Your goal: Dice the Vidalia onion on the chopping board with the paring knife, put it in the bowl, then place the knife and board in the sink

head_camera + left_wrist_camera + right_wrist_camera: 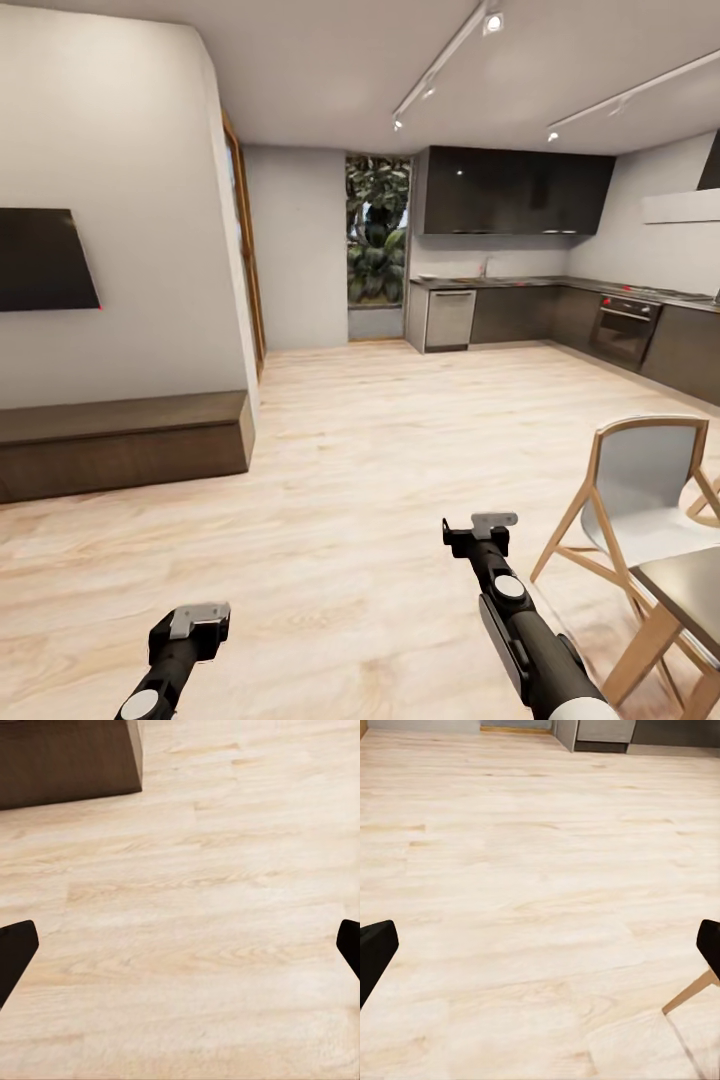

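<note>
Both end effectors spread, empty; countertop, sink far ahead.

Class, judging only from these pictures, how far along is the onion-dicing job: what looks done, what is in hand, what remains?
Nothing looks done. The robot stands on the wooden floor, far from the kitchen countertop. Both the left gripper and right gripper are open and empty. Still left: reaching the kitchen, then fetching, dicing, bowling the onion, and sinking knife and board.
</note>
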Controlling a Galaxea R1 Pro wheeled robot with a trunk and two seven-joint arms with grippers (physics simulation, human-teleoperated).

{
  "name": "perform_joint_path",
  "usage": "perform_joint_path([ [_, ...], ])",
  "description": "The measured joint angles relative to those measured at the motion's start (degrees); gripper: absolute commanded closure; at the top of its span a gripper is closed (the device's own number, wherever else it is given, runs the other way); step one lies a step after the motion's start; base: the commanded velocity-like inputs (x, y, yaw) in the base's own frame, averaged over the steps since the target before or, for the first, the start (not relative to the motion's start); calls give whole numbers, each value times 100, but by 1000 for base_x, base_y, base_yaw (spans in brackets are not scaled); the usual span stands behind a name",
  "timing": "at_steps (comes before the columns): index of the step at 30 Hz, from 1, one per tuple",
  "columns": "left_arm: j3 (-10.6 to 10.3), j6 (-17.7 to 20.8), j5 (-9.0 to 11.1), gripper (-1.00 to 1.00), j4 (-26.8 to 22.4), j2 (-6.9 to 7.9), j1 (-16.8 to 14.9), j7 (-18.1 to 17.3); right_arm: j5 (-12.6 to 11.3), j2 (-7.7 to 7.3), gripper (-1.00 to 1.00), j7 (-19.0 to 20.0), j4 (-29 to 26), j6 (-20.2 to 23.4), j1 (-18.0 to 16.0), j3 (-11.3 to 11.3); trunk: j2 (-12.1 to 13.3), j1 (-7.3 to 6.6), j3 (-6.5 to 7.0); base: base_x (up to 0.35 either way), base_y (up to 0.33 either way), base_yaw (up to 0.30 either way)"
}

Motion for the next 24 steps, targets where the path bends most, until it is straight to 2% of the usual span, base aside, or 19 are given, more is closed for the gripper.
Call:
perform_joint_path([
  [24, 0, 0, 0, -100, -12, 0, 0, 0, 0, 0, -100, 0, -2, 0, 0, -2, 0, 0, 0, 327, 0, 0],
])
